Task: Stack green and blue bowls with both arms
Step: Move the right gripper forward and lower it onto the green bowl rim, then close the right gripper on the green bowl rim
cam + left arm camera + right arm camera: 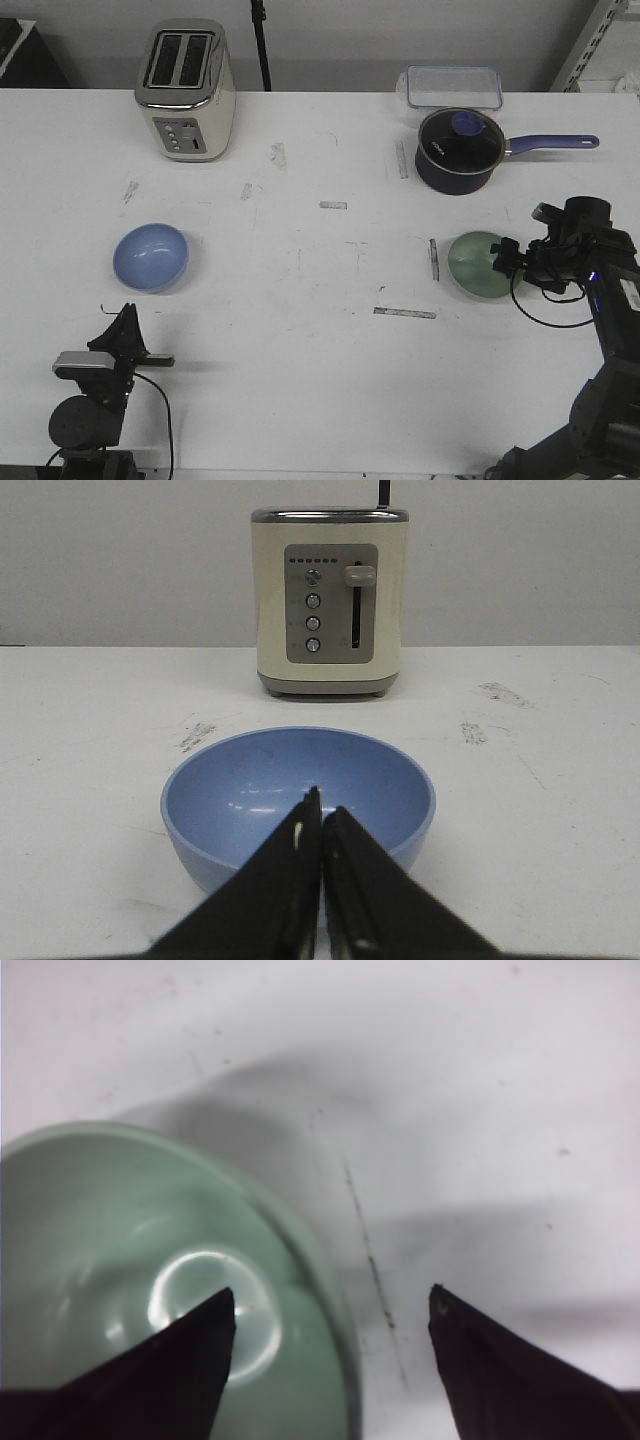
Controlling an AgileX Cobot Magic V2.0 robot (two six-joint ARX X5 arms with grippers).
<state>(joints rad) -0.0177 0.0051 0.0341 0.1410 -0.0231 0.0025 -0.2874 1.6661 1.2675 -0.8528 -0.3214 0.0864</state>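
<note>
The blue bowl stands upright on the left of the white table, and in the left wrist view the blue bowl is just beyond my fingertips. My left gripper is shut with nothing in it, short of the bowl's near side. Over on the right sits the green bowl. My right gripper is open at that bowl's right rim. One finger hangs over the bowl's inside and the other is outside it over the table.
A cream toaster stands at the back left. A dark saucepan with a purple handle and a clear lidded box are at the back right. Tape marks dot the table.
</note>
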